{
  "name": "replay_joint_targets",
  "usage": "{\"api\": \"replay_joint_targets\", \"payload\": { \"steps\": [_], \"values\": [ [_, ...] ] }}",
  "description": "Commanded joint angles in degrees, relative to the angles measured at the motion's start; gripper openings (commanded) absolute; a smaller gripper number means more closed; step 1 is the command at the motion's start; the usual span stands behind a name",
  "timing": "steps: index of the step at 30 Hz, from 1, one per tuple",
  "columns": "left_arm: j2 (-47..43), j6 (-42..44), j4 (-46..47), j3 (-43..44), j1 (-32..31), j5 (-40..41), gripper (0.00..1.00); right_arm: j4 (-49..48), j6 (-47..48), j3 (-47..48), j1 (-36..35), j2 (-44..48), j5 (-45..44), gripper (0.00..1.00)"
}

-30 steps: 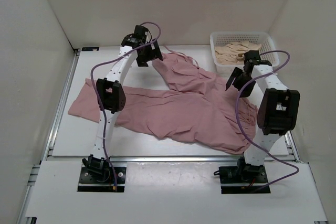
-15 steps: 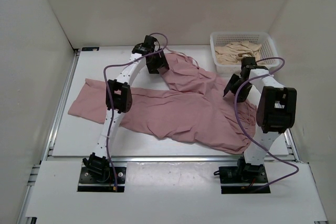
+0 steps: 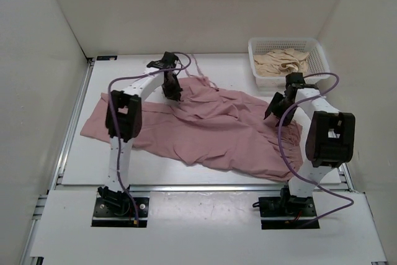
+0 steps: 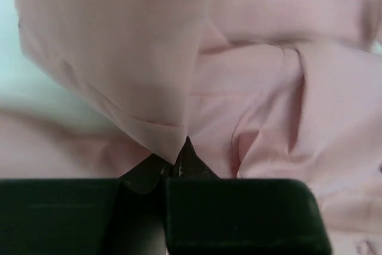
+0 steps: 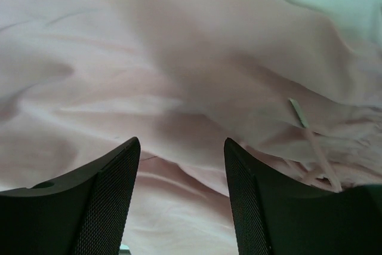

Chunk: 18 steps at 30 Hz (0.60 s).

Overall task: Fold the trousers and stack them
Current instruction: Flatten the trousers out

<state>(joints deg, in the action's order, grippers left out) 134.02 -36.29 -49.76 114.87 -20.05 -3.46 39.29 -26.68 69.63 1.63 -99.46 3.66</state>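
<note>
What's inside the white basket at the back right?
A crumpled beige garment fills the basket. Anything beneath it, and the basket's floor, is covered.

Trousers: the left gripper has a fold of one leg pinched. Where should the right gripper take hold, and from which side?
Probably the raised fold just under the open right gripper, beside the drawstring, coming straight down from above. The trousers are thin and lie nearly flat on the table there, so only a ridge like that gives the fingers something to close on.
</note>
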Motion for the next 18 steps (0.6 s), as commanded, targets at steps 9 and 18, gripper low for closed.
{"api": "replay_joint_targets", "payload": {
  "steps": [9,18],
  "values": [
    [-43.28,0.52,-1.29,-34.98,-2.97,9.26,1.0,-2.55,-1.27,-9.94,-2.24,2.52,0.38,0.64],
    [-34.11,9.13,-6.49,-12.0,2.3,16.21,0.52,1.84,-1.89,-3.36,-2.24,8.93,-2.77,0.64]
  ]
}}
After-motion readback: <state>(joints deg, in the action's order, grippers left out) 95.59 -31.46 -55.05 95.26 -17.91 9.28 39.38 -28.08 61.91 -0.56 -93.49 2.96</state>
